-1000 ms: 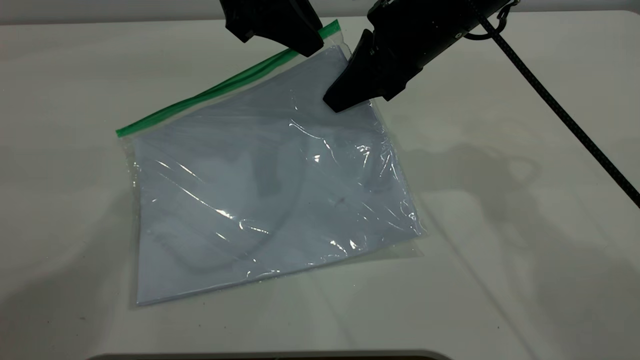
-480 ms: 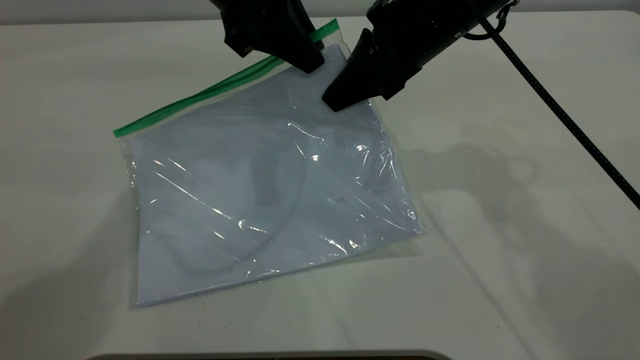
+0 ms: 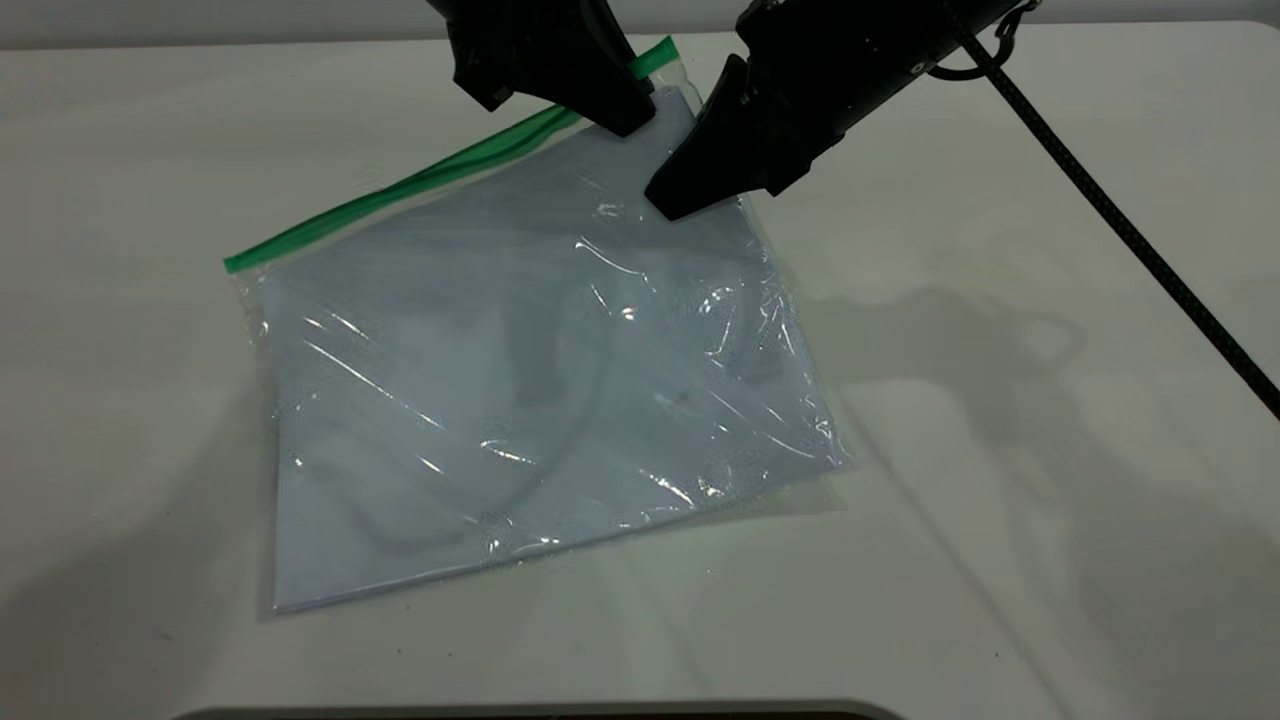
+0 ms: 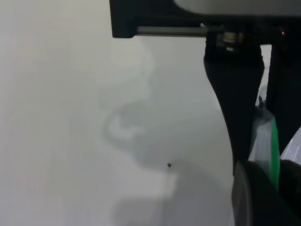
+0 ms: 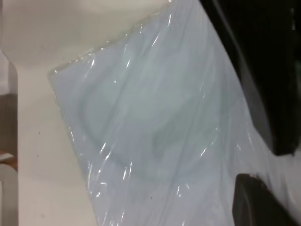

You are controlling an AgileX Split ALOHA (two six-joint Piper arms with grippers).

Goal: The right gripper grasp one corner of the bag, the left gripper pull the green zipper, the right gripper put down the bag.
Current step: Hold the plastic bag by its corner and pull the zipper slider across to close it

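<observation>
The bag [image 3: 520,380] is held up by its far right corner over the white table [image 3: 1010,560], a clear crinkly pouch with white paper inside. Its green zipper [image 3: 400,190] runs along the far left edge. My right gripper [image 3: 668,205], with the braided cable [image 3: 1100,210], is shut on the bag's far right corner; the film [image 5: 150,117] runs in between its jaws [image 5: 263,167]. My left gripper [image 3: 625,120] sits at the far end of the zipper. The green strip [image 4: 273,141] passes between its fingers [image 4: 269,165], and it is still closing on the strip. The slider tab is hidden.
The right arm's cable slants across the table's right side. A dark curved edge [image 3: 540,712] shows at the near edge of the table. Bare table surrounds the bag on all sides.
The left gripper has shifted slightly down onto the zipper's far end. The bag's near left zipper end has crept a little to the left. The right gripper has stayed put.
</observation>
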